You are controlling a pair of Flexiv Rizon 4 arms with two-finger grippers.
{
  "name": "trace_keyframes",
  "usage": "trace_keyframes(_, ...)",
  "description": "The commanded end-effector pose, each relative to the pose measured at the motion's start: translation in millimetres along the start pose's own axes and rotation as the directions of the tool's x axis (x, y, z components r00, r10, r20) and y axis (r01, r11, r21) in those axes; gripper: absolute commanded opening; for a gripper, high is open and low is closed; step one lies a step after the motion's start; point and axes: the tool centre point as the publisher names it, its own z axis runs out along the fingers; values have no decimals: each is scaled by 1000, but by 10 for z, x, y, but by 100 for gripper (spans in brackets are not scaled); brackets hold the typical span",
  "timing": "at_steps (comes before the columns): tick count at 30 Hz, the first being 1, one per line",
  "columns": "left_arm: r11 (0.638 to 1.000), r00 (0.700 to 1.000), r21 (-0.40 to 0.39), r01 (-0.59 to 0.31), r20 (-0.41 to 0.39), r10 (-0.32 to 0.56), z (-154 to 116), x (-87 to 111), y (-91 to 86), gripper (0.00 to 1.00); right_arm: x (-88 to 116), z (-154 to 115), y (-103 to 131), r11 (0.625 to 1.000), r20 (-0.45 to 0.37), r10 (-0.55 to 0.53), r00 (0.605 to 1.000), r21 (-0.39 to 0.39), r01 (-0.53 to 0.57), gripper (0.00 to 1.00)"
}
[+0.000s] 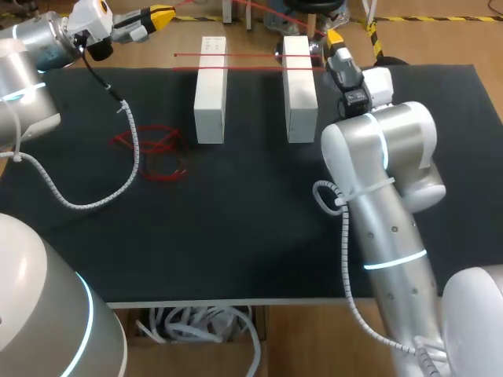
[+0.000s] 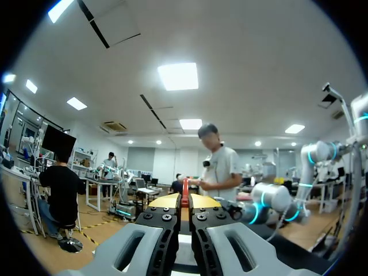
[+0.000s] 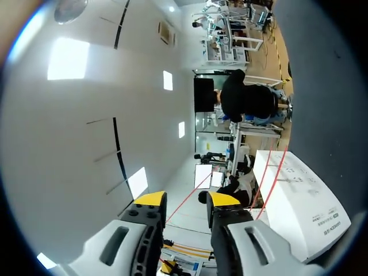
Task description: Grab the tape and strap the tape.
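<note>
Your left arm (image 1: 35, 43) sits over the counter's (image 1: 236, 251) far left corner. The left jaws are pinched together on a strand of red tape (image 2: 185, 200), with a yellow tip (image 2: 165, 201) on either side. A loose red tangle (image 1: 153, 149) lies on the counter near the left white block (image 1: 210, 98). Two red strands (image 1: 251, 69) run across the tops of that block and the right white block (image 1: 299, 90). Your right arm (image 1: 377, 149) is just beside the right block. The right jaws are apart, with a thin red line (image 3: 183, 202) passing between them, not pinched.
</note>
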Motion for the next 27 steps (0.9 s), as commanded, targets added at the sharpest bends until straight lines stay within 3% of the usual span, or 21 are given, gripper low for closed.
trace_keyframes(1,1000,1000,2,-1,0,1,-2,3,4,0,-18,24,-28,1000,17,8,1000,-22,-7,34)
trace_keyframes(7,1000,1000,2,-1,0,1,-2,3,4,0,-20,93,-6,998,20,38,999,-54,-36,27)
trace_keyframes(10,1000,1000,2,-1,0,1,-2,3,4,0,-2,133,3,995,18,71,997,-73,-69,40)
trace_keyframes(12,1000,1000,2,-1,0,1,-2,3,4,0,10,154,-2,990,36,112,993,-92,-108,33)
trace_keyframes(16,1000,1000,2,-1,0,1,-2,3,4,0,-11,147,-28,981,65,163,985,-113,-155,43)
trace_keyframes(22,1000,1000,2,-1,0,1,-2,3,4,0,-86,131,-90,973,105,202,974,-134,-187,38)
trace_keyframes(25,1000,1000,2,-1,0,1,-2,3,4,0,-85,171,-94,970,100,210,973,-144,-195,41)
trace_keyframes(27,1000,1000,2,-1,0,1,-2,3,4,0,-61,192,-105,969,95,215,972,-144,-201,34)
